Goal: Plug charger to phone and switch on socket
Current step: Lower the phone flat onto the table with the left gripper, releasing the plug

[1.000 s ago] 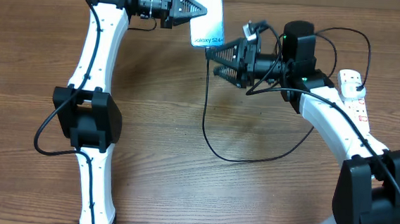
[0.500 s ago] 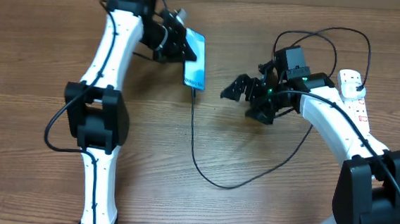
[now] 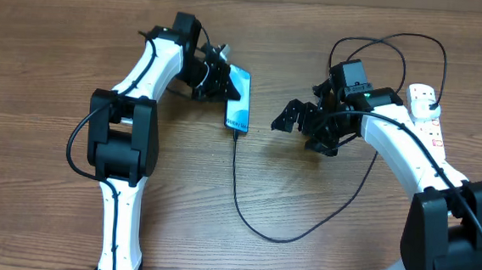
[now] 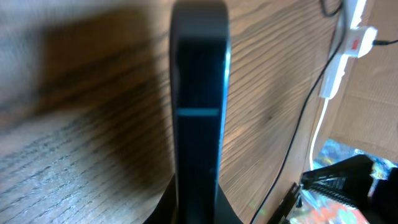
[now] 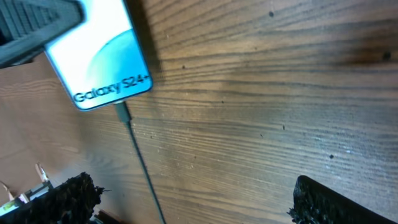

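- The wooden worktop (image 3: 41,189) fills the whole scene, its brown grain running left to right.
- The left arm (image 3: 120,135), white with black joints, reaches from the near edge to the far left. The right arm (image 3: 409,160) bends in from the near right corner toward the middle.
- The charger (image 3: 236,186) is a thin black cable. It drops from the phone toward the near side, sags in a wide curve to the right, and passes under the right arm. It then loops high at the far side toward the socket.
- The socket (image 3: 426,110) is a white strip with red marks, lying at the far right just beyond the right arm. Part of it is hidden by that arm, and I cannot tell how its switches stand.
- The phone (image 3: 240,99) sits left of centre on the far side, its light-blue screen lit and its lettered edge nearest me. I cannot tell whether it touches the wood.
- The left tool (image 3: 226,83) is pressed together, pinching the phone by its left long side.
- The right tool (image 3: 296,119) is spread wide and holds nothing, just right of the phone and apart from it.
- The charger's small black tip (image 5: 123,112) is seated in the phone's lettered edge.
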